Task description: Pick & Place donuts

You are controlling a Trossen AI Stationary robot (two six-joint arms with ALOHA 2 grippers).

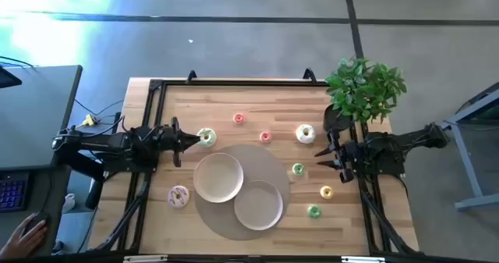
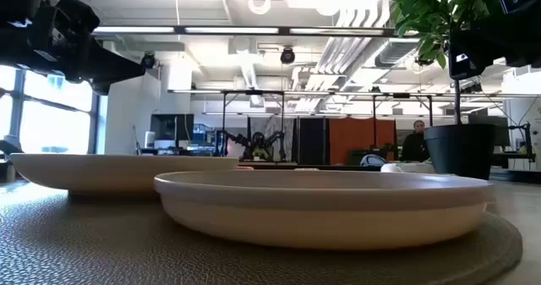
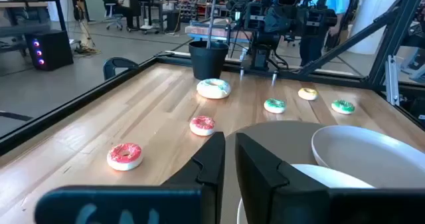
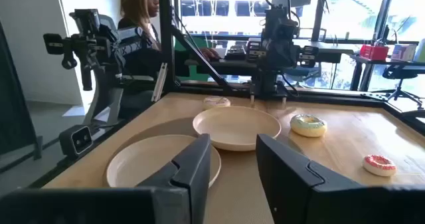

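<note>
The donuts lie on the wooden table around a round grey mat [image 1: 277, 165] with two pale plates. The green-iced donut [image 1: 206, 137] sits just ahead of my left gripper [image 1: 189, 140], whose fingers [image 3: 214, 159] stand a narrow gap apart and touch nothing. The white donut [image 1: 305, 133] lies near the plant pot, and the pink-sprinkled one [image 1: 178, 196] near the mat's left edge. Two pink minis [image 1: 238, 119] [image 1: 265, 136], two green minis [image 1: 297, 168] [image 1: 313, 211] and a yellow mini [image 1: 326, 191] are scattered about. My right gripper [image 1: 318, 156] is open, empty, beside the nearer green mini.
Two plates [image 1: 218, 177] [image 1: 259, 204] rest on the mat; they fill the low view. A potted plant [image 1: 362, 91] stands at the far right corner, close to the right arm. A black frame rims the table. A person's hand [image 1: 27, 236] shows off the table's left side.
</note>
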